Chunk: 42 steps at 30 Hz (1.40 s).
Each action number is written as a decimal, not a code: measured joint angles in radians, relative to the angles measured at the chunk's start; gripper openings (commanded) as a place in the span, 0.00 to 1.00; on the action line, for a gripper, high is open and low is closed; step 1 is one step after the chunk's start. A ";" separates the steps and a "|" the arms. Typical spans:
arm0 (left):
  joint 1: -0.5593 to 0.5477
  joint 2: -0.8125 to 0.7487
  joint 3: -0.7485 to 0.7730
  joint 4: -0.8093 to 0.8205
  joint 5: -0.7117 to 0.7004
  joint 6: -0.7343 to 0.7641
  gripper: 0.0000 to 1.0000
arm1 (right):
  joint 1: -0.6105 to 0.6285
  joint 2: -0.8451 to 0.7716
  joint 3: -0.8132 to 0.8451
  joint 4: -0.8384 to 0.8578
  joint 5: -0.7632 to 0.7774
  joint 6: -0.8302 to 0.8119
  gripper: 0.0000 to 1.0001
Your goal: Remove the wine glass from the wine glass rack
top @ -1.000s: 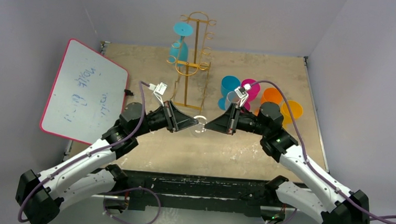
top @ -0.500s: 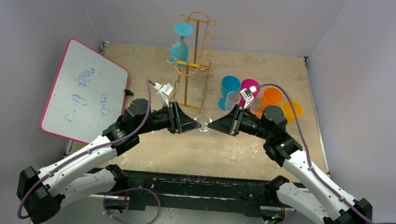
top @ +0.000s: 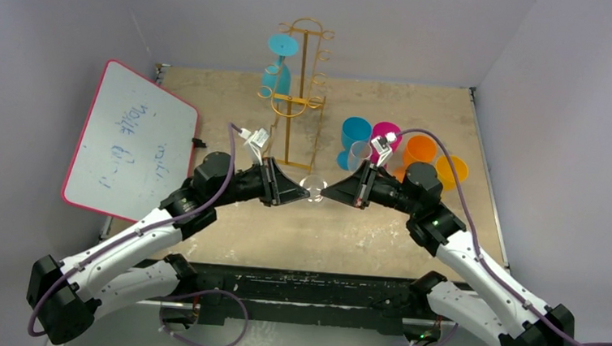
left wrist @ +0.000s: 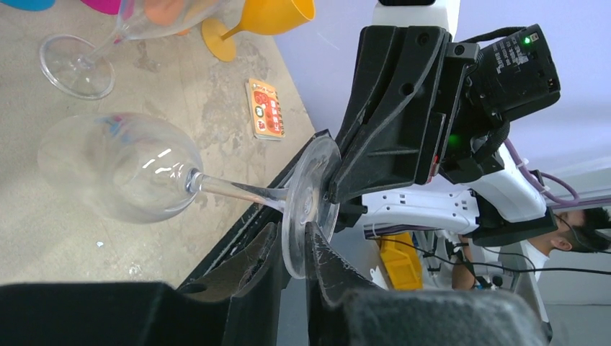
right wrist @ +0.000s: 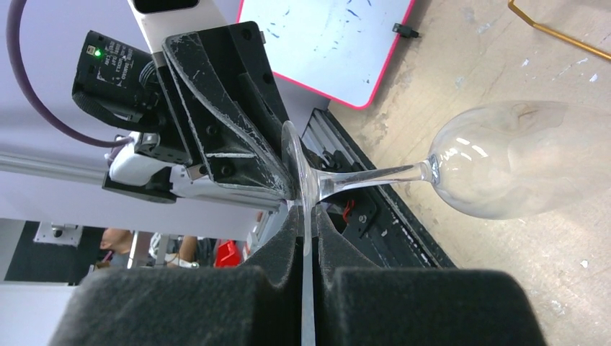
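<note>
Right fingers [right wrist: 277,263] closed in, pinching wine glass [right wrist: 519,158] foot edge; left fingers [left wrist: 335,270] straddle it, grip unclear.

Soft, even light is filling all views, casting only faint shadows. Small highlights are glinting on the clear wine glass [left wrist: 122,169]; near black fingers [right wrist: 180,303] are blurring at bottom.

Blue handwriting runs across the pink-framed whiteboard [top: 130,140] at the left of the table, but none of its words can be made out. A small orange card [left wrist: 265,108] lying by the table's near edge carries printed marks too small to read.
</note>
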 measured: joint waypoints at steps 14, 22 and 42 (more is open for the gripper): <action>-0.005 0.005 -0.011 0.016 0.010 0.001 0.00 | 0.001 -0.017 0.023 -0.078 0.011 -0.003 0.69; -0.006 -0.110 -0.060 0.013 0.011 0.058 0.00 | 0.001 -0.128 0.084 -0.223 0.177 -0.019 0.77; -0.006 -0.277 -0.158 0.043 0.171 0.413 0.00 | 0.001 -0.230 0.083 -0.321 0.394 0.011 0.85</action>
